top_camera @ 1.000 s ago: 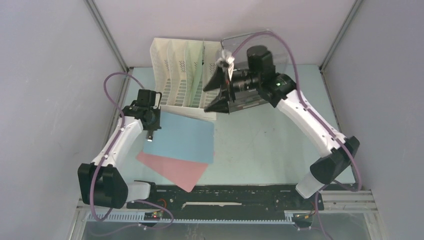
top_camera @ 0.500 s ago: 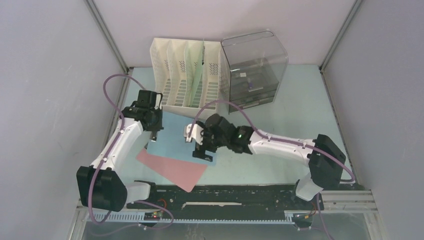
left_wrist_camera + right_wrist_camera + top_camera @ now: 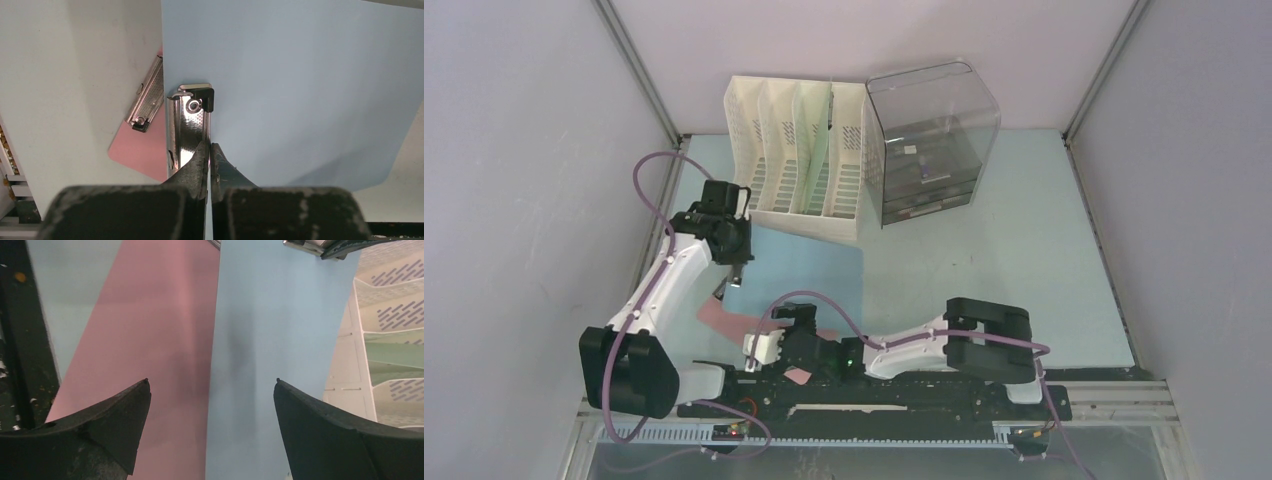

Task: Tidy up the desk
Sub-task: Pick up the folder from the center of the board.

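Top view: pale mint-green matte counter [image 3: 1004,250] spans the enclosure, flat blue rectangular clipboard [image 3: 809,270] at its nine o'clock. Left wrist: left end effector [image 3: 210,155] closed, apparently pinching that clipboard's metal clip [image 3: 190,122]. Right wrist: right end effector [image 3: 211,385] gaping, empty.

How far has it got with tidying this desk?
Done: a pale green board stands in the white slotted file rack. In hand: the left claw pinches the flat blue clipboard by its metal clip; the right claw hangs open over it. Left: filing it and the flat pink clipboard underneath.
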You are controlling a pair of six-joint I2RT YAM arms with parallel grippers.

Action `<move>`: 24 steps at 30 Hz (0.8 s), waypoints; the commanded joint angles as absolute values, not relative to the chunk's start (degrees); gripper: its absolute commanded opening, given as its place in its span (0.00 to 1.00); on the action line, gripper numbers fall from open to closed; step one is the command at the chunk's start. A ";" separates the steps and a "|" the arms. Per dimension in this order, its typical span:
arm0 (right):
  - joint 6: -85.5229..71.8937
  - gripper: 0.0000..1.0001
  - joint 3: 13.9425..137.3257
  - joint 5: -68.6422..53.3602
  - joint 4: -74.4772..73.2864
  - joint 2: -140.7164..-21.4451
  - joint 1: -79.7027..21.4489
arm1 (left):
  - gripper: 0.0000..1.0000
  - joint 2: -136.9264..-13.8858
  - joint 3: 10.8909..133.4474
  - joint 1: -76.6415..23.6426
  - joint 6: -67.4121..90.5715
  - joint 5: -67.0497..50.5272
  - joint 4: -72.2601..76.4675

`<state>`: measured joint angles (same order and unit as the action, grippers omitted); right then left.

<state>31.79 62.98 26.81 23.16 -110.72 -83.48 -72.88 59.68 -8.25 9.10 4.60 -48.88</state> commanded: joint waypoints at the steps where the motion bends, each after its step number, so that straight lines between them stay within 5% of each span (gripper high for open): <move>1: 35.59 0.99 63.24 34.28 34.01 -112.31 -83.74 | 0.00 -71.43 60.34 -8.65 10.28 3.23 -48.82; 5: 43.21 0.95 63.26 37.53 42.84 -117.16 -83.67 | 0.00 -70.78 59.97 -8.61 10.37 3.04 -48.91; 13: 57.90 0.61 58.44 37.74 60.07 -121.34 -85.05 | 0.00 -69.29 59.46 -8.57 11.67 2.75 -48.19; 16: 61.12 0.43 57.32 37.37 63.09 -121.00 -85.80 | 0.00 -68.66 59.25 -8.55 12.10 2.54 -48.05; 20: 63.82 0.04 56.82 37.26 65.92 -119.68 -86.15 | 0.00 -67.71 58.47 -8.58 12.47 2.42 -47.85; 24: 63.87 0.00 55.90 36.72 66.22 -117.55 -86.03 | 0.00 -67.21 58.35 -8.53 12.98 1.90 -47.65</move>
<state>62.02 56.62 38.06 60.58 -121.23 -85.80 -69.49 58.61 -8.12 11.11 4.60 -48.18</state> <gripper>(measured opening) 0.013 0.003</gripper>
